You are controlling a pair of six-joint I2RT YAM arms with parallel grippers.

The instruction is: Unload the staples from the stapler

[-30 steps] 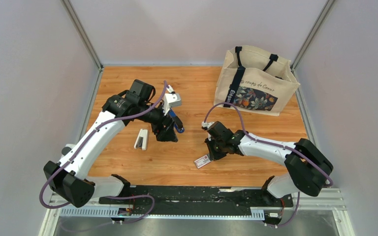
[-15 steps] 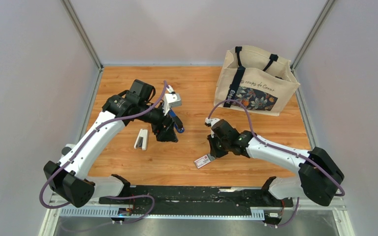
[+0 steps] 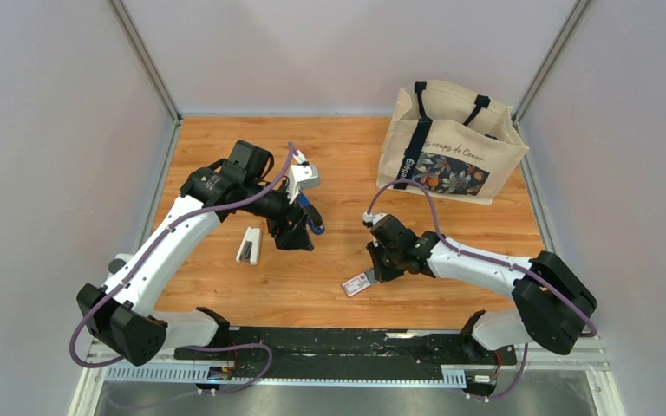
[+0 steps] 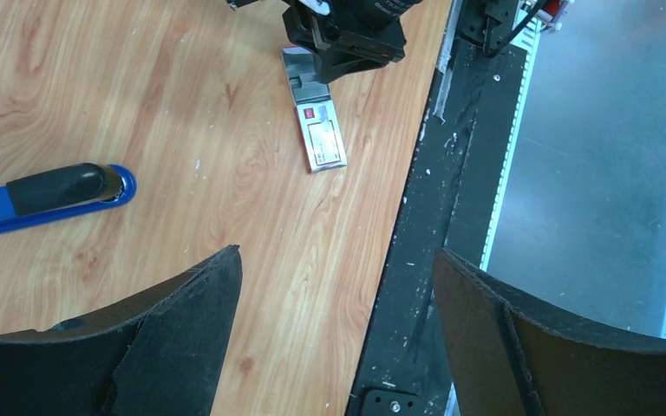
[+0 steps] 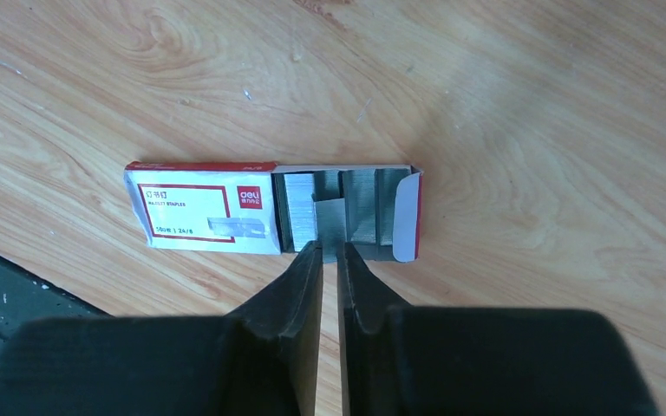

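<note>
Stapler (image 4: 48, 192) lies flat on the table (image 3: 347, 156), near centre in the top view. It's at about 1 o'clock of the L gripper (image 4: 336, 260) and apart from it. L jaws are spread wide w/ nothing between them.

Handling, as a guess: hard plastic-and-metal body, stiff, fairly light, w/ a smooth shell that's prob. slippery. Best hold is across the two long sides at mid-body, so the hinged top can still swing up. A grip on the rounded end would likely slide off. The staples are the fragile bit, since a strip snaps easily.

Looks: dark-blue base w/ rounded end and a black pad on top. Can't tell if the top is lifted or latched, and no silver part is clear from here.

R gripper (image 5: 329, 251) is at 5 o'clock of the stapler, well apart. It's over the open staple box (image 5: 199, 217), jaws pinched nearly together on a thin staple strip (image 5: 329, 217) at the box mouth.

White stapler (image 3: 249, 245) is at 8 o'clock of the blue one and the bag (image 3: 451, 147) at 2 o'clock.
</note>
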